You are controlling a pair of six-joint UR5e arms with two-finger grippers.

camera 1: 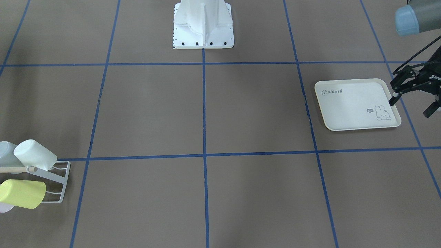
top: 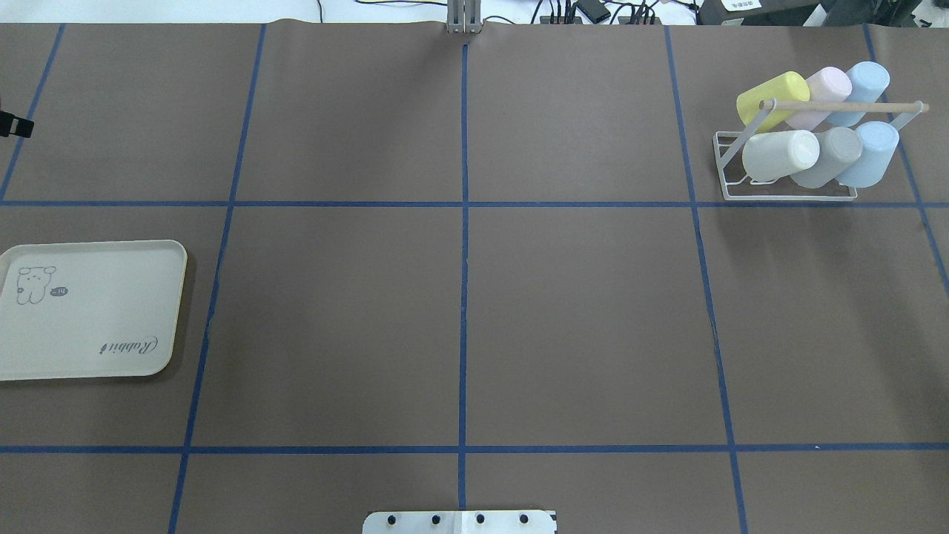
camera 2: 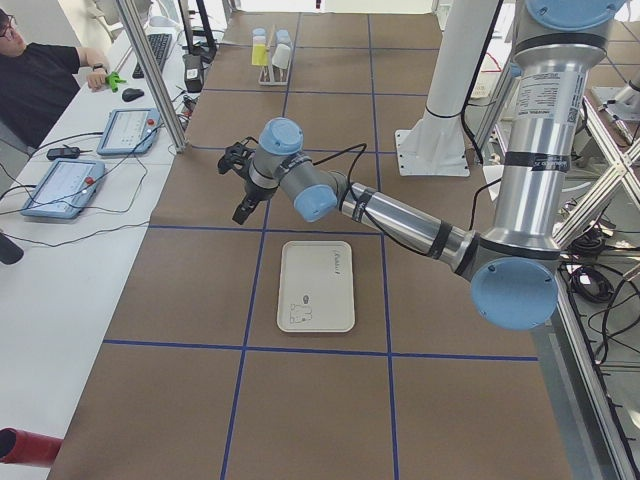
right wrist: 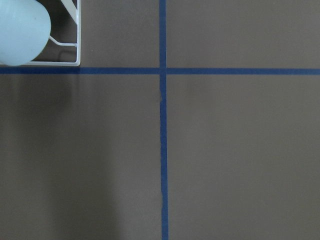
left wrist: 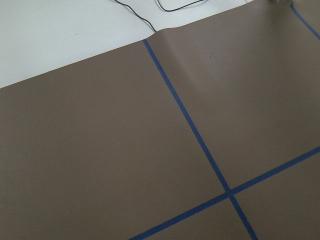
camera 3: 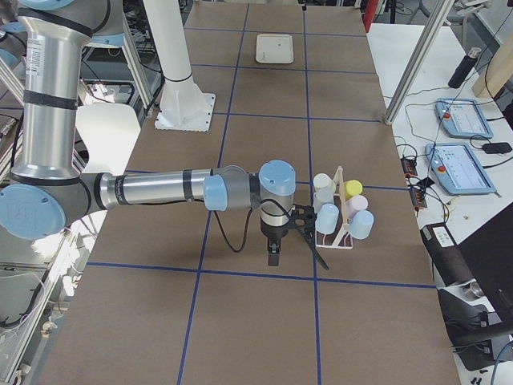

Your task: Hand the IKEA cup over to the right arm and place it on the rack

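Inspector: Report the left gripper.

Officer: The left gripper [camera 1: 410, 108] hangs above the table [top: 578, 319] with its jaws spread wide. It is near the tray [top: 96, 326] but apart from it, toward 11 o'clock of the tray in the overhead view.

Inspector: And the right gripper?

Officer: The right gripper [camera 3: 298, 261] points straight down, raised off the table, near the rack [top: 793, 198]. Only the right-side view shows it, so I cannot tell whether its jaws are apart or together. Its wrist camera catches 1 corner of the rack at 10 o'clock of that view, with 1 pale cup [right wrist: 20, 27] over it.

Inspector: Location of the item to be racked?

Officer: 6 are counted, all tilted on the rack, between 1 and 2 o'clock from the robot base [top: 460, 523].
- Far row: yellow cup [top: 771, 95], pink cup [top: 827, 85], light blue cup [top: 864, 81].
- Near row: white cup [top: 778, 154], grey cup [top: 830, 156], blue cup [top: 875, 148].

The wooden rod [top: 852, 107] runs along the top of the rack, across the far row in the overhead view. The tray lies flat at 10 o'clock from the base, well apart from the rack.
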